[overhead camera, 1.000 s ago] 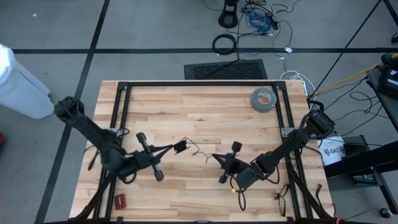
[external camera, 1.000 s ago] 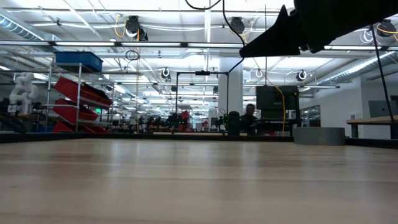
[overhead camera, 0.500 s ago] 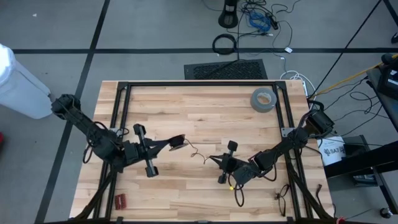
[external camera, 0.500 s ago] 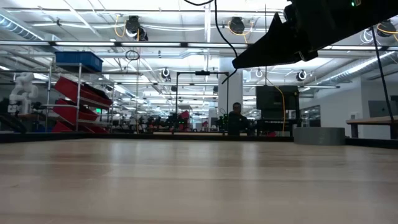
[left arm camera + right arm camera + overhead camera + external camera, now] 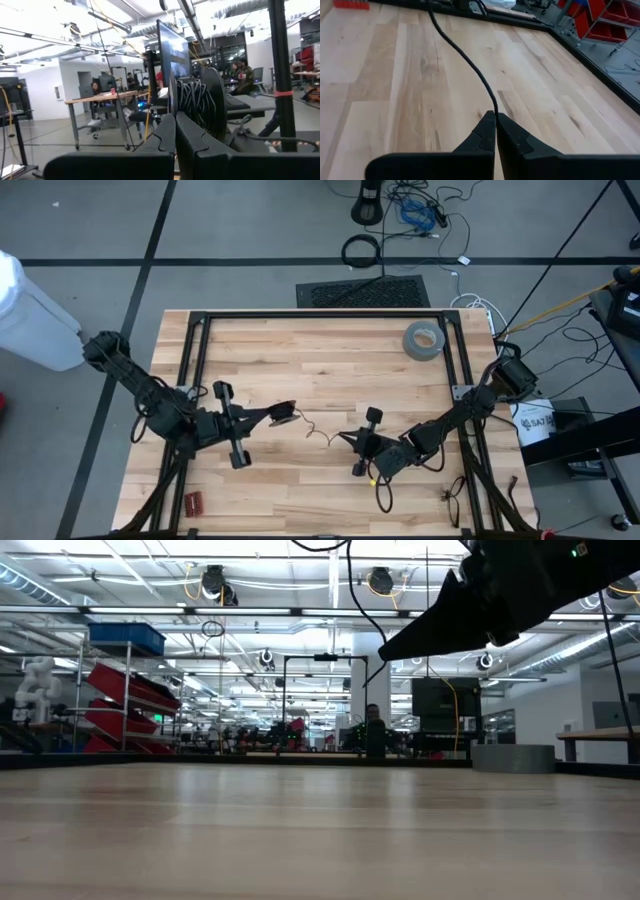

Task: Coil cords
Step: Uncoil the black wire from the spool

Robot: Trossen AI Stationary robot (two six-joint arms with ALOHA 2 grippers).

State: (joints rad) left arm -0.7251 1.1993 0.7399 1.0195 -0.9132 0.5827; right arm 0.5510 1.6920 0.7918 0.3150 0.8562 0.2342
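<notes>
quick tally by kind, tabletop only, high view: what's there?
Grippers: 2, left gripper and right gripper, the left shut on the spool, the right on the cord
Thin black cord: 1
Cord spool: 1
Grey tape roll: 1
Small red object at the near left corner: 1
Total: 6

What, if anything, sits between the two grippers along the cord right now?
A spool of black cord does, at the left gripper's tips. The cord hangs in a loose curve between the left gripper and the right gripper, the left shut on the spool, the right on the cord, over bare wood. The tape roll lies well off near the far right corner of the table.
</notes>
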